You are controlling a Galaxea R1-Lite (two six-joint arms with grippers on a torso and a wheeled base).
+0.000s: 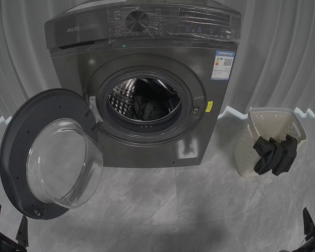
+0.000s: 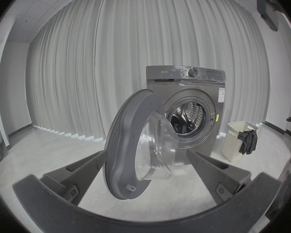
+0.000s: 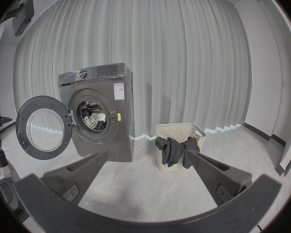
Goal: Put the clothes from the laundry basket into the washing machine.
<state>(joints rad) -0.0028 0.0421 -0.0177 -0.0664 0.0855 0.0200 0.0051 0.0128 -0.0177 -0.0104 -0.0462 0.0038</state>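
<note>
Both sets of fingers are spread wide and empty. Your left fingers face the open door, and your right fingers face the laundry basket. Take the right ones to the dark garment draped over the basket's rim, well apart from them. Grip its bunched middle so nothing trails. The washing machine drum already holds dark clothes.

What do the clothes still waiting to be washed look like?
Find the big grey washing machine with its round door swung open. On the floor to its right stands a white laundry basket dotted with holes. The black clothes hang over its front rim, unlike the dark clothes already inside the drum.
</note>
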